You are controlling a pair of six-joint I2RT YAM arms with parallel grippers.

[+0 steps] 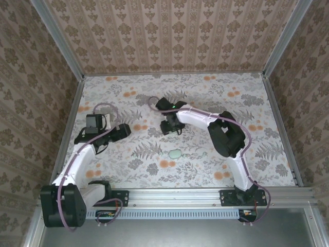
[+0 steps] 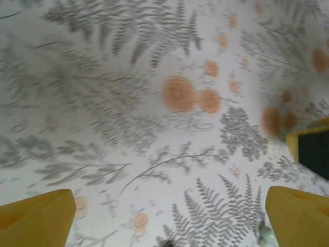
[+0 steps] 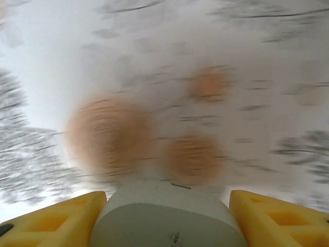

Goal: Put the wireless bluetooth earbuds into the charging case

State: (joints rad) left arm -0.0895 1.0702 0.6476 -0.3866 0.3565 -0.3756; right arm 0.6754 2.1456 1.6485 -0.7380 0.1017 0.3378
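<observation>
The charging case (image 3: 167, 218) is a pale, rounded block. It sits between the yellow fingers (image 3: 56, 218) of my right gripper (image 3: 167, 213), which is shut on it. From above, that right gripper (image 1: 171, 127) hangs over the middle of the table. A small pale green oval lies on the floral cloth in front of it. Something pale green also peeks in at the bottom right of the left wrist view. My left gripper (image 2: 169, 218) is open over bare cloth, with nothing between its fingers. Seen from above, the left gripper (image 1: 123, 130) is at the left.
A floral cloth (image 1: 154, 164) covers the table, which is walled in by patterned panels (image 1: 169, 31) at the back and sides. A metal rail (image 1: 175, 194) runs along the near edge. Part of the right arm's yellow and black gripper (image 2: 311, 146) shows at the right edge of the left wrist view.
</observation>
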